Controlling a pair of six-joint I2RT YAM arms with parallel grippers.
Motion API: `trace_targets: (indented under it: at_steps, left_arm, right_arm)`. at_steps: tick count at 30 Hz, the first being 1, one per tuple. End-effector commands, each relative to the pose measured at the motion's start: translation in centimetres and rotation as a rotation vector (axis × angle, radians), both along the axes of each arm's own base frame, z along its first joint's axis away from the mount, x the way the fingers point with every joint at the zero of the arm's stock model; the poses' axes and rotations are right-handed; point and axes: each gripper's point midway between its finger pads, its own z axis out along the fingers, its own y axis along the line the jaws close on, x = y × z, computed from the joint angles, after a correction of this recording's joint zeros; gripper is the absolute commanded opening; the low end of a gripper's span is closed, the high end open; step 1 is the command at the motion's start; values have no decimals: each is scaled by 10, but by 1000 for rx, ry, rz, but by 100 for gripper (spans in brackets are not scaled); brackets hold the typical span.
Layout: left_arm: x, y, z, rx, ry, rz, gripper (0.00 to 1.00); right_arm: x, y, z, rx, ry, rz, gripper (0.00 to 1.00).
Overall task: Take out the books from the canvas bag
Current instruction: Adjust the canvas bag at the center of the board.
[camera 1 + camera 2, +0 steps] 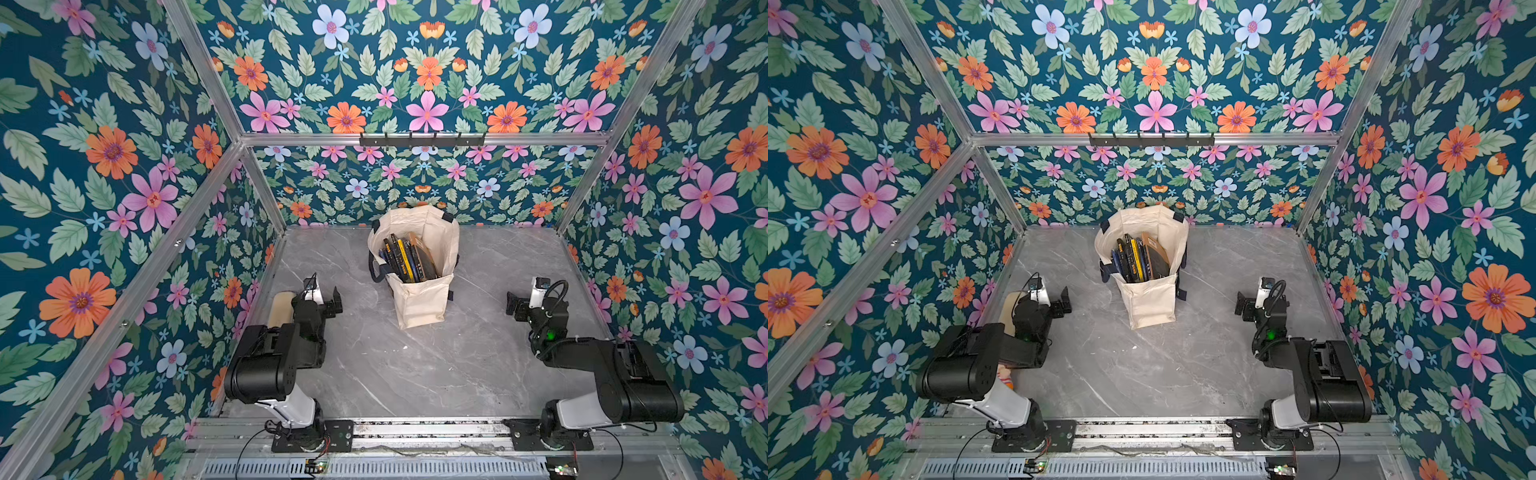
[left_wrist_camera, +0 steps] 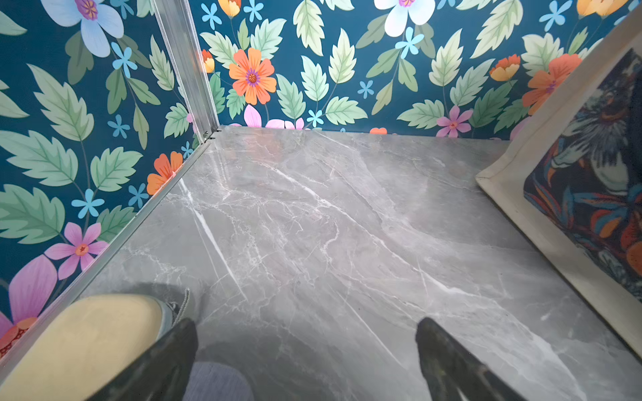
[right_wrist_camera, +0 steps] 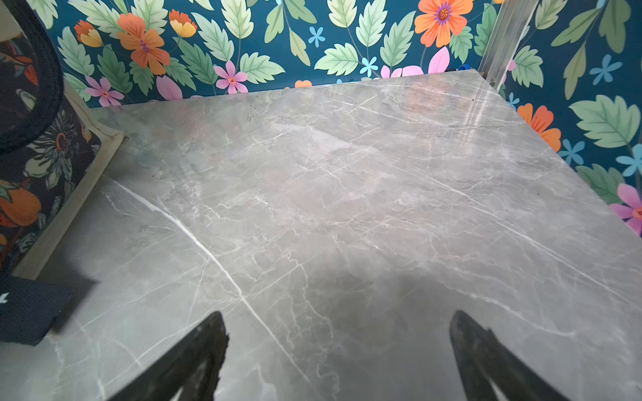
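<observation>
Only the tops of the books show; the rest hides inside the canvas bag standing on the table. Left jaws and right jaws are wide apart, empty, each well off to one side of it.

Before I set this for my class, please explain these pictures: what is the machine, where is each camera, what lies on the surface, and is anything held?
Two black robot arms are bolted at the near edge of a grey marbled table, inside a booth with flowered walls. Each ends in a two-fingered claw: the left gripper and the right gripper. Two pictures look down from above and are nearly the same; the other two come from cameras on the wrists, looking out over each gripper. Between the arms stands an open canvas bag with books standing inside. A tan rounded object that I cannot identify lies beside the left arm. Both grippers are open and hold nothing.
</observation>
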Motion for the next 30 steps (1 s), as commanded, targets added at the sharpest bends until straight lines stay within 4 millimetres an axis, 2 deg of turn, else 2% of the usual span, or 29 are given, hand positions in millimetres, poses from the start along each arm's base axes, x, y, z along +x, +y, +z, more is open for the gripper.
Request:
trace_targets:
  at_steps: [1, 28, 30]
  left_arm:
    - [1, 0, 7, 10, -26, -1, 100]
    - [1, 0, 7, 8, -26, -2, 100]
    - [1, 0, 8, 8, -30, -4, 100]
  right_arm:
    - [4, 0, 9, -8, -36, 3, 99]
    - [3, 1, 10, -8, -39, 5, 99]
    - [3, -2, 14, -13, -52, -11, 99]
